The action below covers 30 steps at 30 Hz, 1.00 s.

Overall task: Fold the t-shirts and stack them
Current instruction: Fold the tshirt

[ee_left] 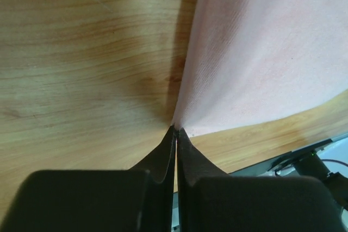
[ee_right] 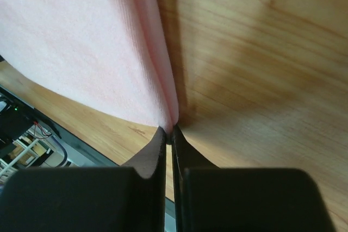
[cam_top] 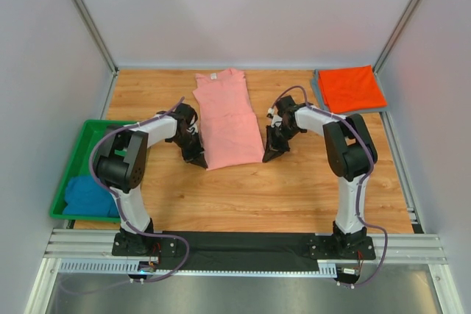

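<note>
Top view, shirt: a soft salmon-pink t-shirt, folded into a long narrow strip, lies flat on the wooden desk, collar at the far end.
Top view, grippers: the left gripper and right gripper sit at its near corners.
Top view, others: a bright orange-red t-shirt lies folded far right; a teal-blue t-shirt lies in the green plastic bin.
Left wrist: the left gripper is closed, pinching a corner of the salmon-pink t-shirt.
Right wrist: the right gripper is closed on the other near corner.

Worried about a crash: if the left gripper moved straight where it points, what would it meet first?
The left gripper is shut on a corner of the salmon-pink t-shirt; straight on, it would likely press into the wooden table just beneath.
</note>
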### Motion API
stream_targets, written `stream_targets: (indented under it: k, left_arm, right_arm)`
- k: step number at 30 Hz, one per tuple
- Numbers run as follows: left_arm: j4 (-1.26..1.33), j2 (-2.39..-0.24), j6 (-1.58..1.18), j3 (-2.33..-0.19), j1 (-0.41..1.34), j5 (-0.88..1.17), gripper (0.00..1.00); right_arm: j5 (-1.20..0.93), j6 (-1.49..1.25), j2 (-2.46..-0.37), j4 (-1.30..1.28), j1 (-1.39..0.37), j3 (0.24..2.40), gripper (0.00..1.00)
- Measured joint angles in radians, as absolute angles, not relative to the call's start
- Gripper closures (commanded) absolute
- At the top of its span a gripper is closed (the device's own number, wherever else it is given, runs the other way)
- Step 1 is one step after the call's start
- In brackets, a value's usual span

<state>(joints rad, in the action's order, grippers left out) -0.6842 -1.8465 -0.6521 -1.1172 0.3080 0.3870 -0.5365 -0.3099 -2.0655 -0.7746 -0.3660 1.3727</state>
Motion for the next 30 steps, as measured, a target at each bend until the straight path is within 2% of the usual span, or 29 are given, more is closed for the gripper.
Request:
stream_targets:
  k: [6,13,16,17,19,22,24,25,30]
  left_arm:
    - [-0.701,-1.836,-0.662,-1.089,0.319,0.395,1.00]
    - [-0.745,-1.700,-0.678,-0.946,0.349,0.415,1.00]
    - [-0.758,-1.633,-0.688,-0.871,0.363,0.422,0.86]
    - [-0.759,-1.613,-0.694,-0.847,0.372,0.423,0.75]
    - [-0.759,-1.569,-0.711,-0.798,0.394,0.429,0.64]
    - [-0.761,-1.500,-0.736,-0.741,0.421,0.440,0.54]
    - [-0.772,-1.459,-0.746,-0.729,0.425,0.435,0.52]
    - [-0.774,-1.444,-0.751,-0.729,0.425,0.433,0.50]
    - [-0.736,-1.435,-0.760,-0.728,0.424,0.440,0.47]
  right_arm:
    - [-0.516,-0.327,-1.986,-0.735,-0.385,1.265,1.00]
    - [-0.487,-0.400,-1.807,-0.701,-0.456,1.047,1.00]
    - [-0.485,-0.435,-1.734,-0.678,-0.499,0.963,1.00]
    - [-0.483,-0.449,-1.711,-0.668,-0.514,0.937,1.00]
    - [-0.473,-0.471,-1.674,-0.660,-0.536,0.891,0.98]
    - [-0.464,-0.502,-1.649,-0.657,-0.557,0.853,0.82]
    - [-0.459,-0.517,-1.641,-0.649,-0.562,0.841,0.77]
    - [-0.456,-0.524,-1.634,-0.646,-0.565,0.835,0.70]
    - [-0.442,-0.540,-1.610,-0.645,-0.567,0.831,0.61]
